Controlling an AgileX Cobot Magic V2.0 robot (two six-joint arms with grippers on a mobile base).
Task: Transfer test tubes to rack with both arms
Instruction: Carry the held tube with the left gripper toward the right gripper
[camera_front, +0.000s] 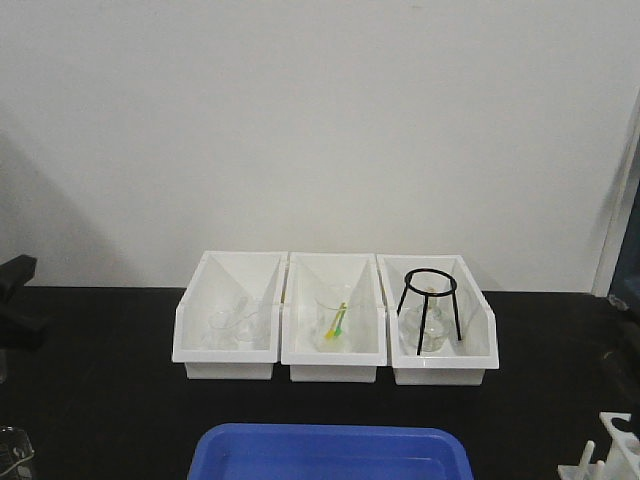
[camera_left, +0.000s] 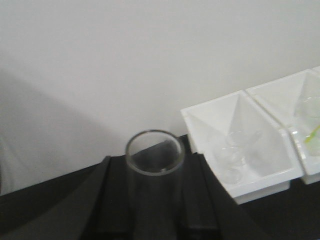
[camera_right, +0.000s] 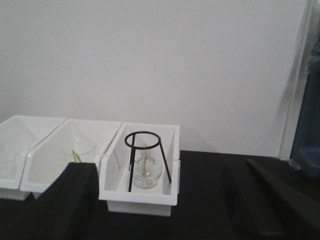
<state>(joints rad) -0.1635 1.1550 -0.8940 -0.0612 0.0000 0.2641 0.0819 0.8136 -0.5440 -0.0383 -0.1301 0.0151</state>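
Noted three white bins (camera_front: 333, 352) side by side at the back of the black desk (camera_front: 100, 400), against a plain white wall (camera_front: 320, 120).
Found clear glassware in the left bin, too blurred to sort.
Found a clear beaker (camera_front: 333, 315) with a yellow-green item inside in the middle bin.
Found a black ring tripod (camera_front: 430, 293) standing over a round glass flask (camera_front: 428, 330) in the right bin.
Logged a blue tray (camera_front: 330, 450) at the near edge, in front of the middle bin.
Located the rack (camera_front: 612, 450) at the near right corner, cut by the frame and well apart from the bins.

Left wrist view: recorded the left end effector (camera_left: 153, 200) clamped on one test tube (camera_left: 153, 152). Tube set between the two black fingers (camera_left: 100, 200), open rim at their tips, left of the bins.
Front view: caught only a black piece of the left arm (camera_front: 15, 300) at the left edge.
Right wrist view: recorded the right end effector (camera_right: 160, 200) with fingers (camera_right: 70, 200) spread wide apart. Desk and right bin showing between them.
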